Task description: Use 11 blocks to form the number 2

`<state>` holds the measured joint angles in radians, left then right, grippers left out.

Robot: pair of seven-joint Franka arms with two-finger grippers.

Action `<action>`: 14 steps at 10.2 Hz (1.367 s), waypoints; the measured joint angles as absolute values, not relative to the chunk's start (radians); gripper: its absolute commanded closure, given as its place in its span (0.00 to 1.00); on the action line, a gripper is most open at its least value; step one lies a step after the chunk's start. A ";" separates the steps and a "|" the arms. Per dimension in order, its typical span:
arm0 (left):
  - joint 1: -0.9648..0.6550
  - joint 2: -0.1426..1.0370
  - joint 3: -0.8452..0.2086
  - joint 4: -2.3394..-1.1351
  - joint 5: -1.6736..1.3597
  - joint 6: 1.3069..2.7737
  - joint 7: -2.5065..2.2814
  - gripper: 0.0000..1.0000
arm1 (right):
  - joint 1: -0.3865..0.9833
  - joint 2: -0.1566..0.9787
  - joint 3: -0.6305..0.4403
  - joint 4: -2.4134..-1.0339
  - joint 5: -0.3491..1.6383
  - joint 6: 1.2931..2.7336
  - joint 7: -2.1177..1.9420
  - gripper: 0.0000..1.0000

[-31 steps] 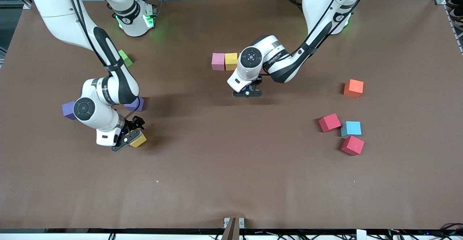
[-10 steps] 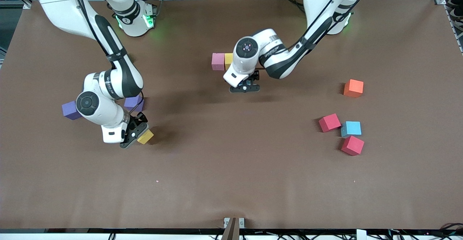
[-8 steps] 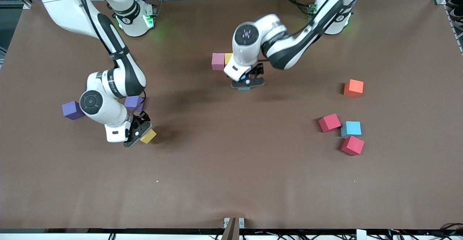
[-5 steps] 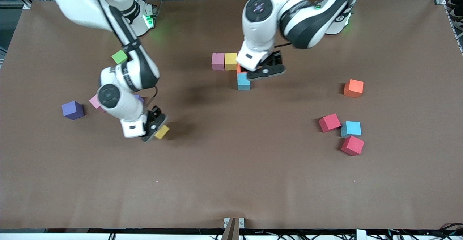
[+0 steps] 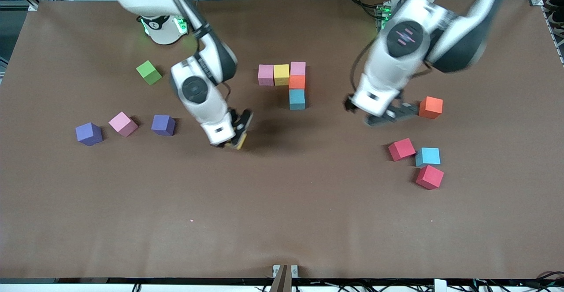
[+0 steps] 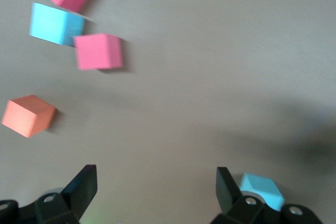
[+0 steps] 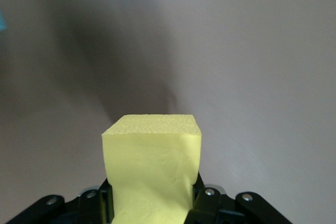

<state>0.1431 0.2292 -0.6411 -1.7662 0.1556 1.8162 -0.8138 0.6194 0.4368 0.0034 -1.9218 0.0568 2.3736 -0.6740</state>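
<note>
Five touching blocks make the start of the number 2: pink [image 5: 265, 75], yellow [image 5: 281, 75] and pink [image 5: 298, 68] in a row, then orange [image 5: 297, 82] and light blue [image 5: 297, 99] nearer the front camera. My right gripper [image 5: 239, 135] [image 7: 152, 203] is shut on a yellow block [image 5: 240, 142] [image 7: 153, 166] above bare table beside that group. My left gripper [image 5: 390, 115] [image 6: 156, 192] is open and holds nothing, high above the table near a loose orange block [image 5: 430, 108] [image 6: 28, 115].
Two red blocks [image 5: 401, 149] [image 5: 429, 177] and a light blue block [image 5: 428, 157] cluster toward the left arm's end. Two purple blocks [image 5: 88, 134] [image 5: 163, 125], a pink block [image 5: 123, 124] and a green cube [image 5: 149, 72] lie toward the right arm's end.
My right gripper carried the yellow block toward the middle of the table. My left gripper left the light blue block in the group and swung over toward the loose orange block.
</note>
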 measured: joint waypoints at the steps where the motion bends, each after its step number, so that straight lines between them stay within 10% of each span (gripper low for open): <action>1: 0.146 0.242 -0.584 -1.772 0.151 1.816 -0.765 0.00 | 0.678 0.438 0.004 -1.921 0.057 2.374 -0.673 0.85; 6: 0.050 0.379 -0.317 -1.822 0.150 1.988 -0.585 0.00 | 0.885 0.518 0.002 -1.898 0.056 2.383 -0.671 0.85; 14: 0.026 0.509 -0.247 -1.873 0.152 2.167 -0.570 0.00 | 0.924 0.557 0.003 -1.883 0.055 2.398 -0.674 0.85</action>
<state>0.0256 0.5089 -0.2473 -1.8727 0.1516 2.1672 -0.5698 0.9236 0.5566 0.0026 -1.8833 0.0548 2.3979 -0.6736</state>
